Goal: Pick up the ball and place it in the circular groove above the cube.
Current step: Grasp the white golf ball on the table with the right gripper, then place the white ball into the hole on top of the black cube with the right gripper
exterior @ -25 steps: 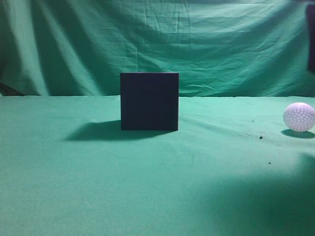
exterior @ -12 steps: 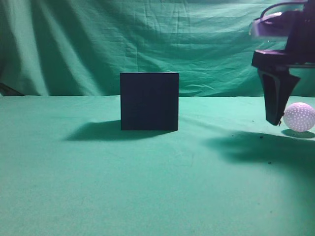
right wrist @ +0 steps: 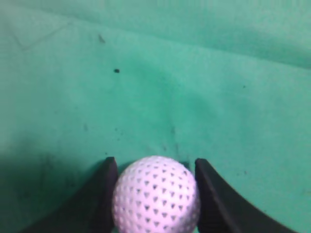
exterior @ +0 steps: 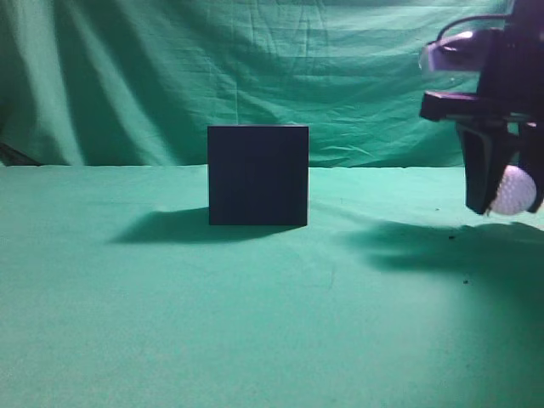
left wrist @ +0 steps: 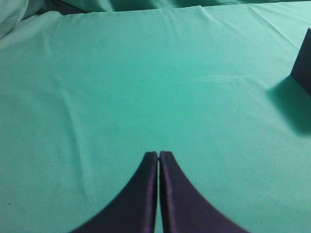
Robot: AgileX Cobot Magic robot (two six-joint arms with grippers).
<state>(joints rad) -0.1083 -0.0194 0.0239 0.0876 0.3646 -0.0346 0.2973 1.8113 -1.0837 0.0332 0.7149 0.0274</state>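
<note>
The dark navy-black cube (exterior: 257,175) stands on the green cloth at the centre of the exterior view; its top face and groove are hidden at this height. Its edge shows at the far right of the left wrist view (left wrist: 303,60). The white dimpled ball (exterior: 517,189) is at the far right, between the fingers of my right gripper (exterior: 510,204), slightly above the cloth. In the right wrist view the ball (right wrist: 155,194) fills the gap between the jaws (right wrist: 155,161). My left gripper (left wrist: 158,154) is shut and empty over bare cloth, left of the cube.
Green cloth (exterior: 255,323) covers the table and hangs as a backdrop (exterior: 255,68). Small dark specks (exterior: 465,281) lie on the cloth near the right side. The right arm's shadow (exterior: 425,246) falls between the cube and the ball.
My right arm came down into view from the upper right, its fingers closed around the ball, and the ball now sits slightly higher than before. The cube has not moved.
</note>
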